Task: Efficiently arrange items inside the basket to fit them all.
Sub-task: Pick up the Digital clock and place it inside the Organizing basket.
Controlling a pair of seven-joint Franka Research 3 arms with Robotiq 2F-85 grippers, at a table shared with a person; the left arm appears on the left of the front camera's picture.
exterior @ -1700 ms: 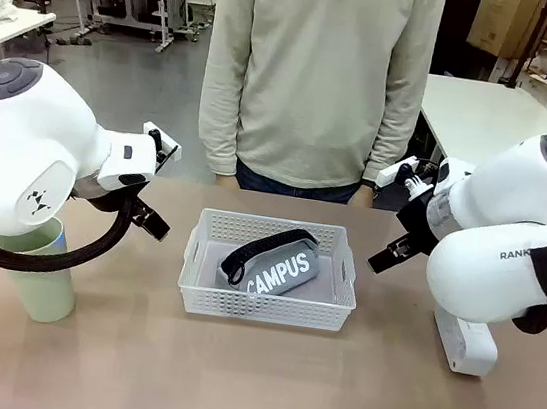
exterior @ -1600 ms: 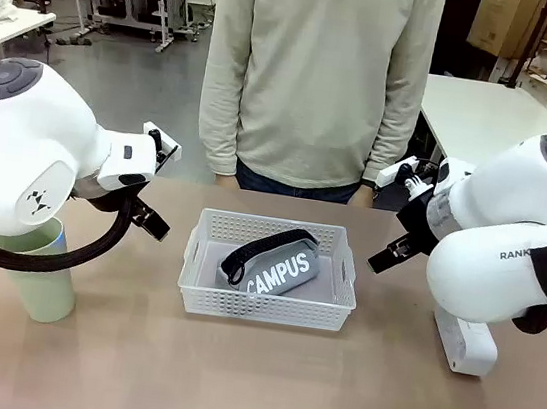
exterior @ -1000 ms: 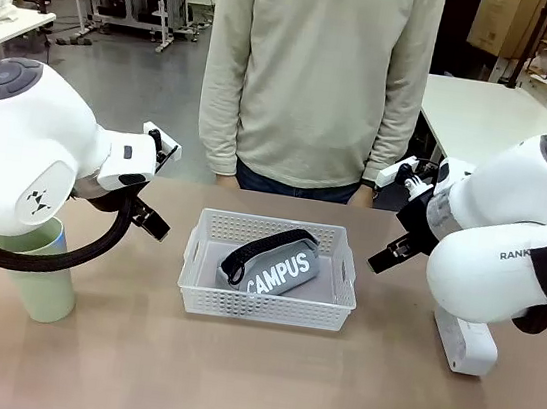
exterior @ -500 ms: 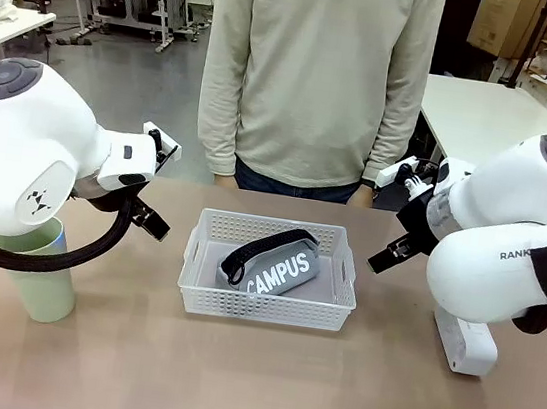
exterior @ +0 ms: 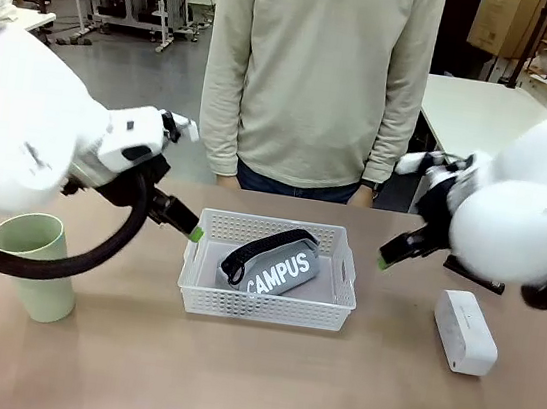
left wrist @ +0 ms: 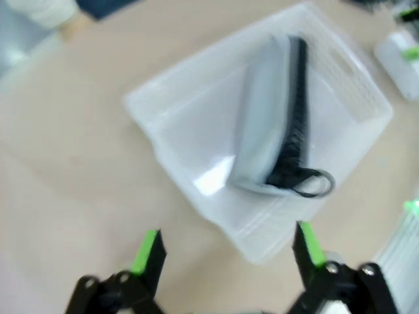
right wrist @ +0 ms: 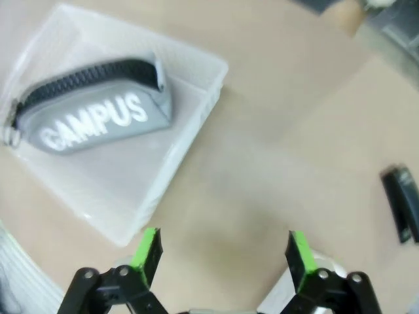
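Left claw and right claw, both spread wide and empty, hang angled down flanking the centre-frame white perforated plastic basket.

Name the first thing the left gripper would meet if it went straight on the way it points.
Most likely the basket, at its near corner wall: the open left gripper points down at it. The pouch lies just beyond, inside. The blur leaves depth unsure.
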